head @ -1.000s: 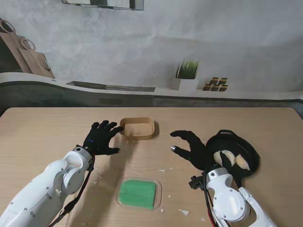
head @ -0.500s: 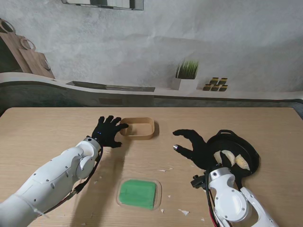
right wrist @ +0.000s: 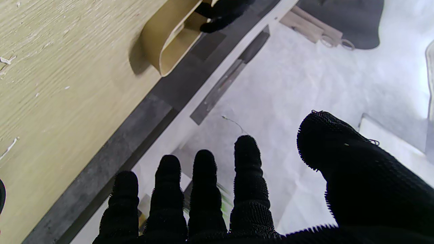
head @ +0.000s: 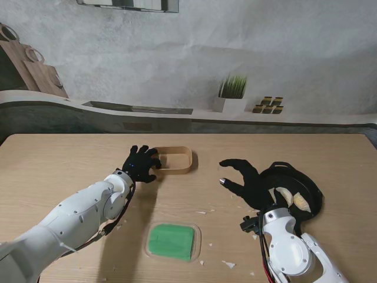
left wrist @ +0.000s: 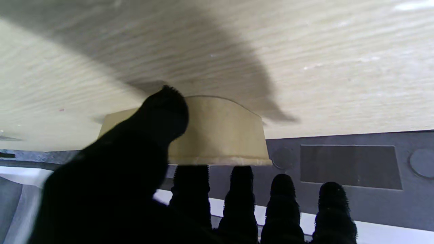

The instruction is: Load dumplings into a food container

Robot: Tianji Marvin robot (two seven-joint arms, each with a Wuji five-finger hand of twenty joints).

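My left hand wraps the brown container's left end at 12 o'clock. My right hand, fingers spread and empty, hovers beside the dumplings in the black pan at 3 o'clock.

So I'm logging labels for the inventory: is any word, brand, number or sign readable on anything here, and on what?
None can be read.
Food container: plain tan walls, no print showing.
Green lid: no lettering visible.
Black pan holding the dumplings: no marking visible.
Small dark and yellow items on the back ledge: too small to read.
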